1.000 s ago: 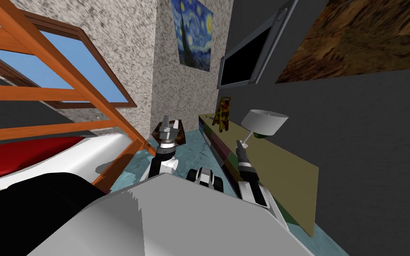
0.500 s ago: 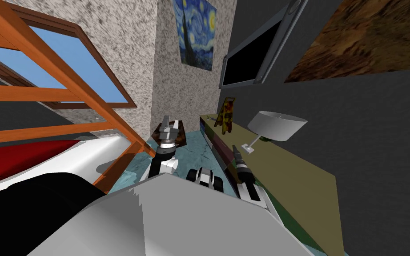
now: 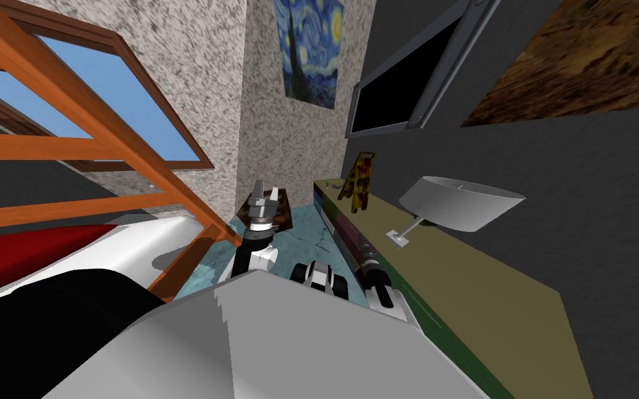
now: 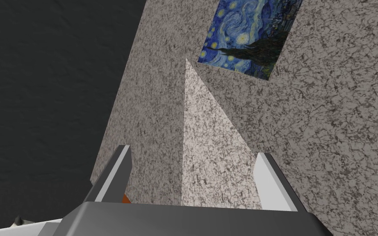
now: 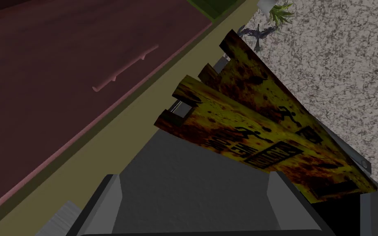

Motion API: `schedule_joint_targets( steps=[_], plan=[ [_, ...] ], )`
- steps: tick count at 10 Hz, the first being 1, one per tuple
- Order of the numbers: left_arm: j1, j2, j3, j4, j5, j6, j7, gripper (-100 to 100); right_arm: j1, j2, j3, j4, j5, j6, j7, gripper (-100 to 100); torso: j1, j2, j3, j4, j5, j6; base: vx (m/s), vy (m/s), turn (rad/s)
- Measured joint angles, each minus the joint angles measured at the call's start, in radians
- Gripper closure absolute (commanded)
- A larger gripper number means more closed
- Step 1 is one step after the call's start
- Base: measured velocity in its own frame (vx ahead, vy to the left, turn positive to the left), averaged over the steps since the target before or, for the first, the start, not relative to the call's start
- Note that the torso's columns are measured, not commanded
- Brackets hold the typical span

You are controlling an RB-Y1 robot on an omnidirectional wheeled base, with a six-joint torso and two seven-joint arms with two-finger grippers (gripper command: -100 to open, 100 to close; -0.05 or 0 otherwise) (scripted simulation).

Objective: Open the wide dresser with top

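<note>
head view: right gripper (image 3: pixel 368 258) has dropped from the lamp (image 3: pixel 460 204) to the front of the dresser (image 3: pixel 464 298) on my right – fingers wide, empty. its drawer handle (image 5: pixel 124 67) lies ahead – grasp next

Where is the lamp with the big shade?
In the head view the lamp stands on the olive dresser top at the robot's right, against the dark wall, nearer to the robot than the yellow sign.

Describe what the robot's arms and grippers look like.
The left gripper and right gripper each have two thin, light grey, blade-like fingers on a dark grey box. The left arm and right arm are white segments with dark, near-black joints.
</note>
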Motion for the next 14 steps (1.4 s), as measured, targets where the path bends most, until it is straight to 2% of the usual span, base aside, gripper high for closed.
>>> schedule_joint_targets(
  steps=[3, 4, 5, 6, 7, 9, 10, 12, 14],
  plan=[
    [0.0, 0.0, 0.0, 0.0, 0.0, 0.0, 0.0, 0, 0.012, -0.007, 0.026, 0.068, 0.081, 0.084, 0.008, -100, -0.001, 0.001, 0.001, 0.0, -0.001, 0.0, 0.114, 0.078, 0.027],
    [0.0, 0.0, 0.0, 0.0, 0.0, 0.0, 0.0, 0, 0.009, -0.012, 0.025, 0.101, 0.099, 0.1, 0.008, -100, -0.001, 0.002, 0.001, 0.0, 0.0, 0.0, 0.042, 0.045, -0.008],
    [0.0, 0.0, 0.0, 0.0, 0.0, 0.0, 0.0, 0, 0.007, -0.018, 0.028, 0.104, 0.102, 0.116, 0.007, -100, -0.002, 0.005, 0.003, 0.001, -0.001, 0.0, 0.075, 0.082, 0.04],
    [0.0, 0.0, 0.0, 0.0, 0.0, 0.0, 0.0, 0, -0.001, -0.03, 0.044, 0.119, 0.123, 0.154, 0.009, -100, 0.0, 0.002, 0.002, 0.001, 0.0, 0.0, 0.077, 0.082, 0.028],
    [0.0, 0.0, 0.0, 0.0, 0.0, 0.0, 0.0, 0, 0.011, -0.028, 0.049, 0.129, 0.146, 0.179, 0.011, -100, 0.0, 0.001, 0.001, 0.0, 0.0, 0.0, 0.123, 0.076, 0.043],
    [0.0, 0.0, 0.0, 0.0, 0.0, 0.0, 0.0, 0, 0.004, -0.037, 0.059, 0.183, 0.194, 0.23, 0.013, -100, -0.001, 0.0, 0.0, 0.0, 0.0, 0.0, 0.098, 0.092, 0.033],
    [0.0, 0.0, 0.0, 0.0, 0.0, 0.0, 0.0, 0, -0.01, -0.038, 0.06, 0.238, 0.229, 0.244, 0.011, -100, 0.0, 0.001, 0.001, 0.0, 0.0, 0.0, 0.099, 0.083, 0.025],
    [0.0, 0.0, 0.0, 0.0, 0.0, 0.0, 0.0, 0, 0.003, -0.055, 0.075, 0.238, 0.243, 0.294, 0.015, -100, -0.004, 0.003, 0.002, 0.001, -0.001, 0.0, 0.074, 0.048, 0.027],
    [0.0, 0.0, 0.0, 0.0, 0.0, 0.0, 0.0, 0, 0.002, -0.055, 0.088, 0.284, 0.296, 0.343, 0.018, -100, -0.001, 0.001, 0.0, 0.0, 0.0, 0.0, 0.062, 0.043, 0.01]
  ],
)
